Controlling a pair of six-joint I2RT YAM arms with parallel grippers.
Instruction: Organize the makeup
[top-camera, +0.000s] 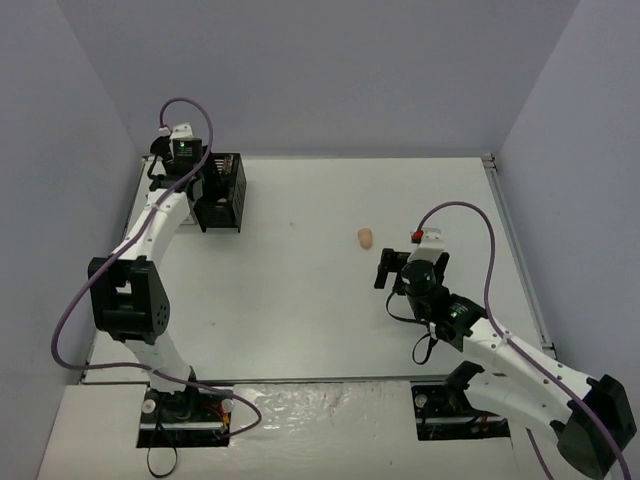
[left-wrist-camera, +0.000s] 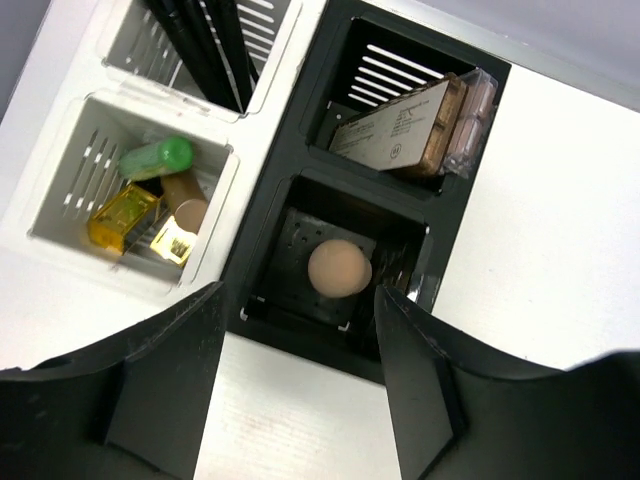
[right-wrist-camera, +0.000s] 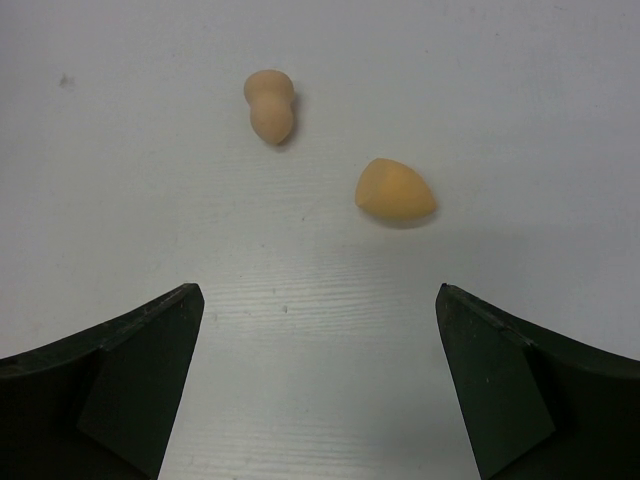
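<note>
Right fingers (right-wrist-camera: 130, 370) spread, empty, over the desk (right-wrist-camera: 120, 200); egg sponge (right-wrist-camera: 395, 190) lies at 1 o'clock, waisted sponge (right-wrist-camera: 270, 105) beyond at 12. Recommend centring on the egg sponge before descending. Left fingers (left-wrist-camera: 170, 370) spread, empty, above the black bin (left-wrist-camera: 262, 240).

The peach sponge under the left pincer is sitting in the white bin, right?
Not quite. The peach sponge under the left pincer sits in the black bin, not the white bin beside it. The left wrist view shows this.

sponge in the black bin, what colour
The sponge is peach; left wrist view shows it best.
</note>
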